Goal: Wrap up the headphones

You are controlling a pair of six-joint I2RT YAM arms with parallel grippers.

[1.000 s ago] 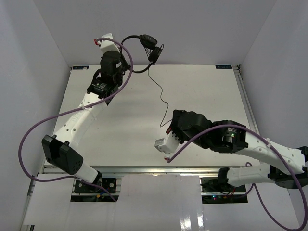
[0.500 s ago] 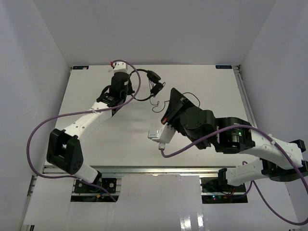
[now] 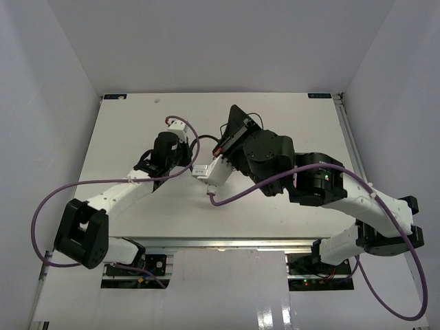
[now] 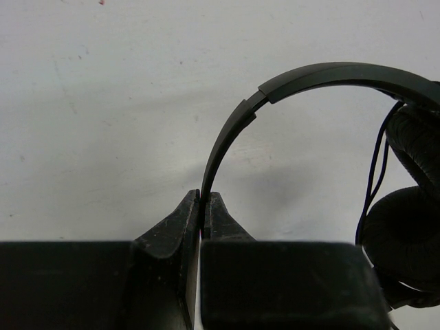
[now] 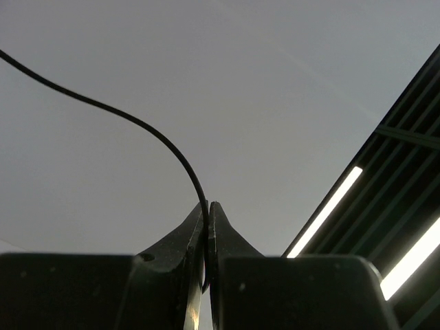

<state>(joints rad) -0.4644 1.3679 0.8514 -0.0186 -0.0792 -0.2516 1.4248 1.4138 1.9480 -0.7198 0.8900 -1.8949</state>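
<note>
The black headphones are held between both arms. In the left wrist view my left gripper (image 4: 204, 196) is shut on the thin curved headband (image 4: 323, 74). Both padded earcups (image 4: 412, 227) hang at the right, close over the white table. In the top view the left gripper (image 3: 191, 150) is at the table's middle, and the right arm hides most of the headphones. My right gripper (image 5: 208, 205) is shut on the thin black cord (image 5: 137, 122), which arcs away to the left. It is raised and points upward in the top view (image 3: 235, 115), just right of the left gripper.
The white table (image 3: 124, 137) has white walls on three sides. Thick purple robot cables (image 3: 62, 192) loop from both arms, one hanging below the right wrist camera (image 3: 206, 170). A dark rail (image 3: 349, 144) runs along the table's right edge.
My left gripper has carried the headphones from the far edge down toward the table's middle. My right gripper has swung up and left with the cord, and now stands close beside the left.
</note>
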